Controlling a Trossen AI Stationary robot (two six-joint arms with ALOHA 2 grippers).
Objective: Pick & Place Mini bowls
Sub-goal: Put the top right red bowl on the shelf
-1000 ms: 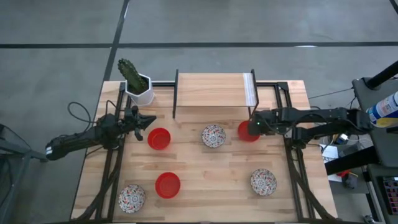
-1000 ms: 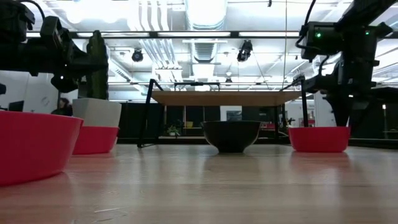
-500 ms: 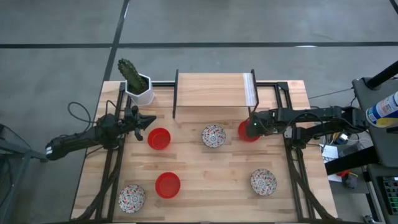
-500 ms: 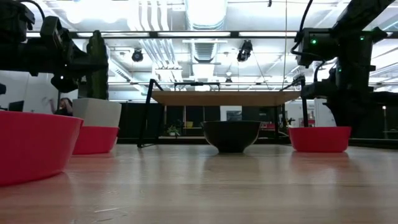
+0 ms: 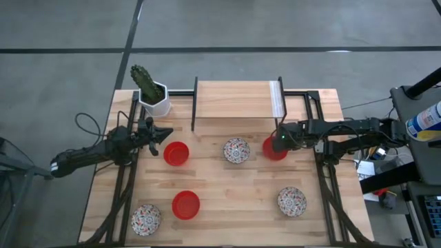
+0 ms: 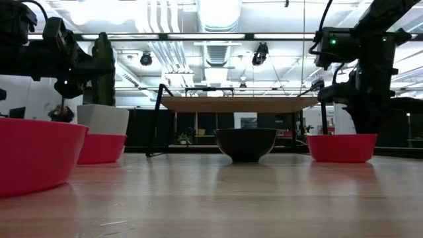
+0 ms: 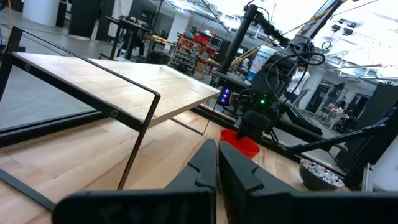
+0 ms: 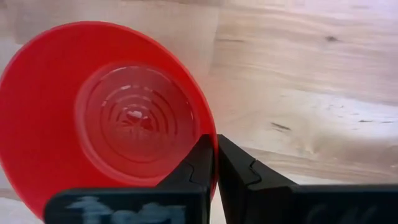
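Six mini bowls stand on the wooden table. The red ones are at far left (image 5: 176, 153), near left (image 5: 185, 204) and far right (image 5: 271, 147). The floral ones are in the middle (image 5: 236, 150), near right (image 5: 291, 201) and at the near left corner (image 5: 146, 219). My right gripper (image 8: 215, 155) is over the far right red bowl (image 8: 118, 118) and shut on it. My left gripper (image 7: 217, 163) is shut on nothing and hovers (image 5: 167, 133) just beyond the far left red bowl. My right gripper pinches the rim (image 8: 207, 121) of the red bowl on the side toward the table's right edge, one finger inside the bowl and one outside. The fingers come from above, pointing down. In the low view the bowl (image 6: 342, 147) sits upright with its base on the table.
A wooden shelf on a black metal frame (image 5: 238, 100) stands at the far middle of the table. A white hexagonal pot with a cactus (image 5: 153, 96) stands at the far left corner. Bare wood lies between the bowls at the near middle (image 5: 238, 200).
My right gripper has moved a little toward the table's left and down onto the red bowl. In the low view that bowl has shifted slightly toward the right.
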